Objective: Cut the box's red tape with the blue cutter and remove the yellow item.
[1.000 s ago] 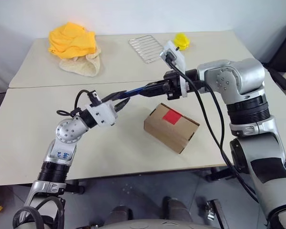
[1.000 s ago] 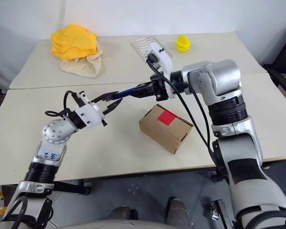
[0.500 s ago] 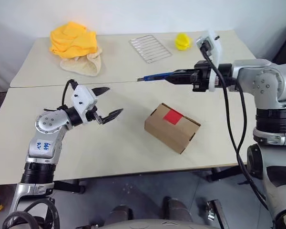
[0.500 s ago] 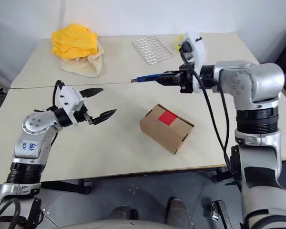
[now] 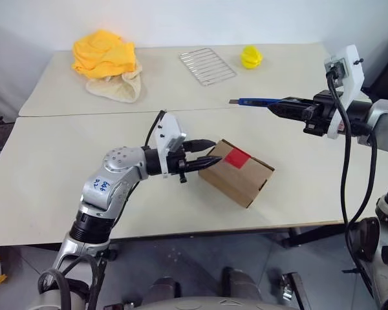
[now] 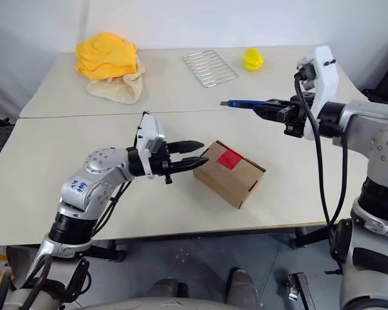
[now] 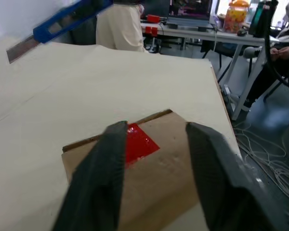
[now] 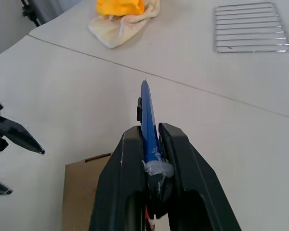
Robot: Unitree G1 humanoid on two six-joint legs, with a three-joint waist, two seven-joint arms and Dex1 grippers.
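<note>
Box [image 5: 238, 172] sealed, red tape [image 5: 235, 157] uncut. Right gripper [image 5: 279, 105] clamps blue cutter [image 5: 253, 101] above box. Left gripper [image 5: 210, 155], fingers narrowly parted, at box's edge. Cutting, item removal remain.

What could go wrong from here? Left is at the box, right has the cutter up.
1. The left gripper has its open fingers at the box edge; closing could push the box instead of pinning it.
2. The blue cutter hangs far above the red tape; its descent passes near the left fingers.
</note>
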